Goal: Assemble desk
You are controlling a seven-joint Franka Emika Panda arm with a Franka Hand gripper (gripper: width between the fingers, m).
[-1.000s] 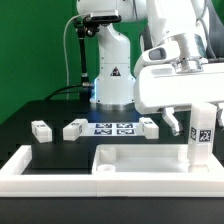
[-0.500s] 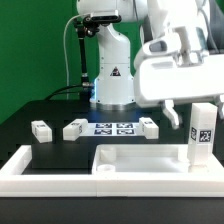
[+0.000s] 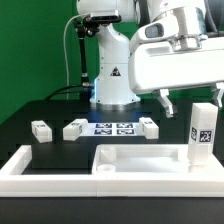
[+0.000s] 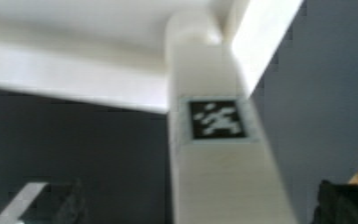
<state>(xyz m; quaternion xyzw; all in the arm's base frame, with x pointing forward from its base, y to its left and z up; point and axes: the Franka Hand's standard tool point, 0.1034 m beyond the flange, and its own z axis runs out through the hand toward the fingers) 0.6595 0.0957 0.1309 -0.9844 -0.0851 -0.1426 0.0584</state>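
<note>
The white desk tabletop [image 3: 140, 160] lies at the front of the exterior view, rims up. One white leg [image 3: 202, 135] with a square marker stands upright at its right corner. My gripper [image 3: 190, 100] hangs open around the top part of that leg, not touching it. In the wrist view the leg [image 4: 217, 120] runs down the middle to the tabletop [image 4: 69, 60], and the dark fingertips [image 4: 30, 203] stand well apart on either side of it. Three more legs lie loose on the black table: two at the left [image 3: 40, 130] [image 3: 75, 128] and one at mid-right [image 3: 148, 125].
The marker board [image 3: 112, 127] lies flat between the loose legs, in front of the robot base [image 3: 112, 85]. A long low white wall [image 3: 30, 165] with turned-up ends runs along the front, round the tabletop. A green backdrop stands behind.
My gripper has risen straight up along the upright leg, its fingertips still around the leg's top part. The leg stays standing on the tabletop corner.
</note>
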